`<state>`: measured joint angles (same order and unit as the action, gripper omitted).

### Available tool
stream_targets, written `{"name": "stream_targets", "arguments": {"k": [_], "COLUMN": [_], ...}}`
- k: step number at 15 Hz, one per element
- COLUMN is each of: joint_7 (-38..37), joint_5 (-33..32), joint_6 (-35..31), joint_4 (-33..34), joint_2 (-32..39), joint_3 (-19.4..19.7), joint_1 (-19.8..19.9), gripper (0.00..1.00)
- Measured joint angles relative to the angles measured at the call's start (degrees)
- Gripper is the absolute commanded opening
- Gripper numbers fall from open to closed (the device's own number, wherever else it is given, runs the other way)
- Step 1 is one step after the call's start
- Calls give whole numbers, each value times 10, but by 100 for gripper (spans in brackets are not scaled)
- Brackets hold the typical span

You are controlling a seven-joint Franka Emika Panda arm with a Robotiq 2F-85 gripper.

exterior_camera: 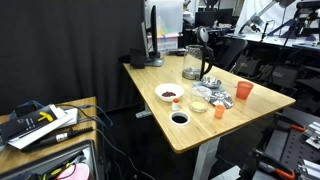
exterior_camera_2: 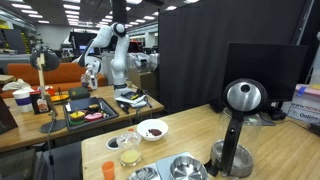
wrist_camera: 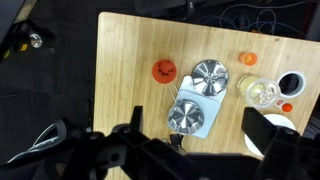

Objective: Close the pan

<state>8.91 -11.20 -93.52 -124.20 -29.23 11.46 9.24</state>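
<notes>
In the wrist view the small shiny silver pan (wrist_camera: 187,115) sits on a light grey mat (wrist_camera: 207,104) on the wooden table (wrist_camera: 125,60), with a thin silver handle pointing towards the larger orange cup. A round silver lid with a centre knob (wrist_camera: 210,74) lies beside it on the mat, apart from the pan. My gripper (wrist_camera: 197,138) hangs high above them, open and empty, its two dark fingers wide apart either side of the pan. The silver pieces also show in both exterior views (exterior_camera: 218,95) (exterior_camera_2: 185,166).
Around the mat stand an orange cup (wrist_camera: 164,69), a small orange cup (wrist_camera: 248,58), a glass bowl (wrist_camera: 260,92) and the white bowl (exterior_camera: 170,93). A clear jug (exterior_camera: 193,63) stands further back.
</notes>
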Motion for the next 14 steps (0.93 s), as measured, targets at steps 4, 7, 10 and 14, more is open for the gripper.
{"name": "stream_targets", "arguments": {"k": [4, 7, 10, 14], "joint_7": [-8, -39, -52, -51], "joint_5": [3, 5, 5, 2], "joint_6": [0, -6, -7, -6], "joint_4": [-2, -19, -45, -55], "joint_2": [0, 12, 35, 48], "joint_3": [0, -7, -17, -22], "joint_1": [0, -4, -11, -15], "gripper": [100, 100, 100, 100]}}
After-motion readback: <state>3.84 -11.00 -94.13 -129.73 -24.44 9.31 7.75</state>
